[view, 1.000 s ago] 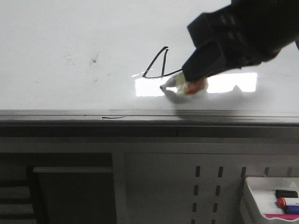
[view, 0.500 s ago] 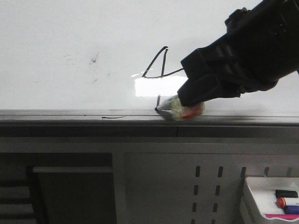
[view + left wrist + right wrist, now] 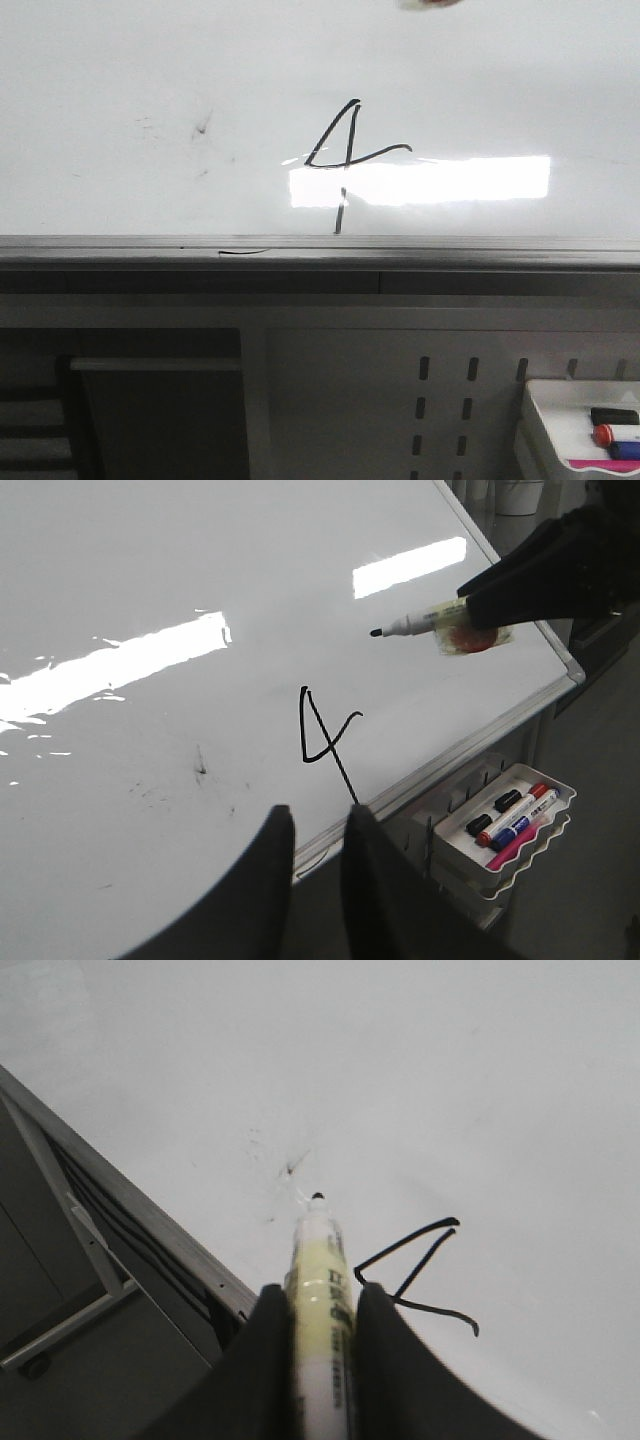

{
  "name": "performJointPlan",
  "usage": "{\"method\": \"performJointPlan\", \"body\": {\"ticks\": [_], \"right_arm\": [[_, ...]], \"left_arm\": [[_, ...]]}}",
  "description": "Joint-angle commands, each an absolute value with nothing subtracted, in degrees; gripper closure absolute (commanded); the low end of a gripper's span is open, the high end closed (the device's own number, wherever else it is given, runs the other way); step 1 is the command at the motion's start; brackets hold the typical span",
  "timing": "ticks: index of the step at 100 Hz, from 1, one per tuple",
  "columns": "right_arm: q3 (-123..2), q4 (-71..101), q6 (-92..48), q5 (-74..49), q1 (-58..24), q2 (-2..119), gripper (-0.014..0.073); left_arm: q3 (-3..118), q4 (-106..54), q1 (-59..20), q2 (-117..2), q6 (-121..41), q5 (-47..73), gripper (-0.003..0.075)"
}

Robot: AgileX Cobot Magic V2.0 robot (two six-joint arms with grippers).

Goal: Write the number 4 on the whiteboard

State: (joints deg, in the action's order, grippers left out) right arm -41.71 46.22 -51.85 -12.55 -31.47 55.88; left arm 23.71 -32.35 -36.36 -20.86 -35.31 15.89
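- Overhead, the black right gripper (image 3: 322, 1310) clamps a yellow-barrelled marker (image 3: 430, 622) clear of the glossy white whiteboard (image 3: 150, 70).
- Black hand-drawn number 4 (image 3: 345, 160) stands complete.
- Left gripper (image 3: 312, 840) — fingers narrowly apart, empty.

Looks like a lab or test bench setup, not a home. Large glossy whiteboard (image 3: 150, 80) laid out as the work surface, grey metal rim (image 3: 300, 245) along its near edge. Below it, a plain grey metal frame with a slotted panel (image 3: 445, 400) (pegboard style). Clipped onto that panel, a small white tray (image 3: 500, 825) of coloured markers (image 3: 510, 818). Bare grey floor beyond, strip-light glare (image 3: 420, 182) on the board.
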Motion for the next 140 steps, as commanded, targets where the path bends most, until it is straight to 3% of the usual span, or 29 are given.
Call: {"method": "performJointPlan", "body": {"ticks": [1, 7, 12, 29, 48, 81, 140], "right_arm": [[-44.6, 44.3, -52.1, -14.4, -31.3, 54.3, 0.0659], [-45.3, 43.9, -52.1, -17.2, -31.3, 54.4, 0.0659], [-45.7, 43.5, -52.1, -19.1, -31.3, 54.5, 0.0659], [-47.3, 39.6, -52.1, -25.4, -31.3, 54.5, 0.0659], [-50.9, 37.1, -55.7, -33.6, -31.3, 54.5, 0.0659], [-55.5, 36.7, -60.5, -38.9, -34.7, 54.5, 0.0659], [-55.5, 33.3, -65.2, -41.5, -38.8, 54.5, 0.0659]], "left_arm": [[27.2, -33.1, -36.4, -23.3, -37.4, 13.4, 0.0428], [28.9, -33.1, -36.4, -25.6, -39.0, 14.9, 0.0335], [30.8, -33.1, -36.5, -27.8, -40.8, 17.7, 0.0308], [38.6, -33.7, -37.9, -37.0, -49.0, 31.3, 0.033], [46.4, -33.9, -42.4, -46.5, -53.4, 35.6, 0.0335], [56.1, -33.9, -52.2, -59.4, -54.7, 36.0, 0.0335], [58.7, -34.6, -52.6, -63.4, -54.6, 35.4, 0.0335]]}}
